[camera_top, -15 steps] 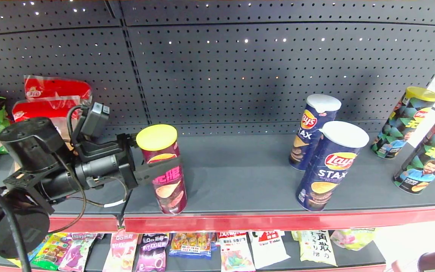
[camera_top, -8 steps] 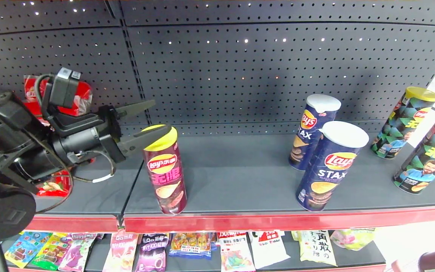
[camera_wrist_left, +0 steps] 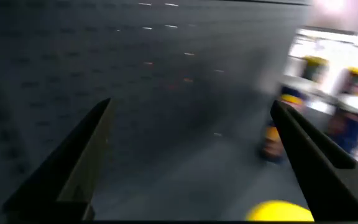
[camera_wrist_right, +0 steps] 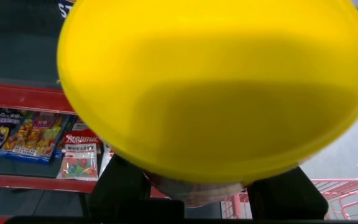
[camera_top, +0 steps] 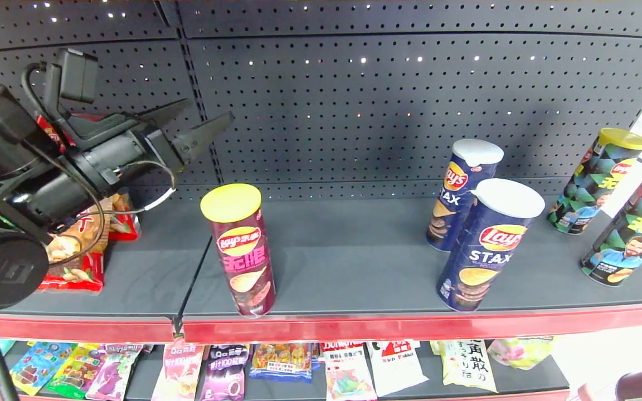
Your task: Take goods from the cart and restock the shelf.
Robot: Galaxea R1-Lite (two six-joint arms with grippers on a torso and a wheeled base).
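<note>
maroon can (camera_top: 240, 250) w/ yellow lid stands upright at shelf (camera_top: 354, 262) front edge, left gripper (camera_top: 208, 111) spread wide up-left of it, right gripper (camera_wrist_right: 207, 194) clamped on yellow-lidded can (camera_wrist_right: 216, 87).

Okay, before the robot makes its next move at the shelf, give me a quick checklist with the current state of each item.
1. Left pincer open, clear of the maroon cylindrical chip can with yellow lid: ok.
2. That can upright on the dark grey metal shelf: ok.
3. Bare shelf between it and the nearer blue cylindrical can with white lid: ok.
4. Right pincer gripping a yellow-lidded can: ok.
5. Held can's body colour: cannot tell.
</note>
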